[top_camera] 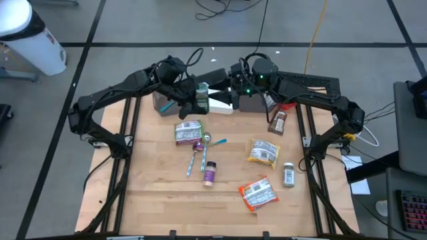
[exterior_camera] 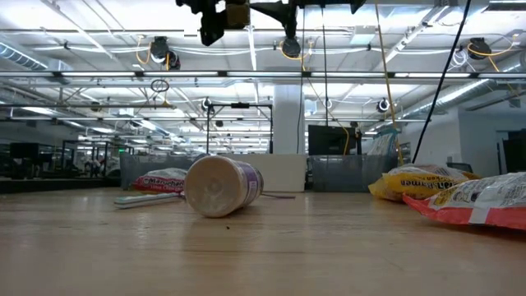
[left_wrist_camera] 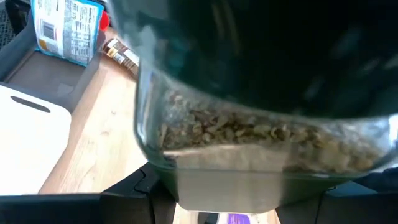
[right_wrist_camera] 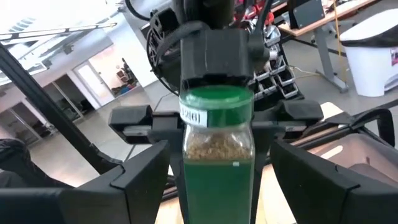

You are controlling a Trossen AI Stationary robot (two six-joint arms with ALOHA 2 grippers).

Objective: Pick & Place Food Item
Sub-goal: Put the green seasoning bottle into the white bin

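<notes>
The left gripper's [right_wrist_camera: 214, 118] jaws pinch a green-lidded spice jar [right_wrist_camera: 216, 146]; the right gripper's [top_camera: 230, 93] jaws seemingly stand spread.

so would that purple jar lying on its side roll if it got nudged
Probably: the purple jar lies on its round side on the bare table, so a sideways push should roll it. It looks small and rigid, likely light. The spoons beside it might stop it.
</notes>
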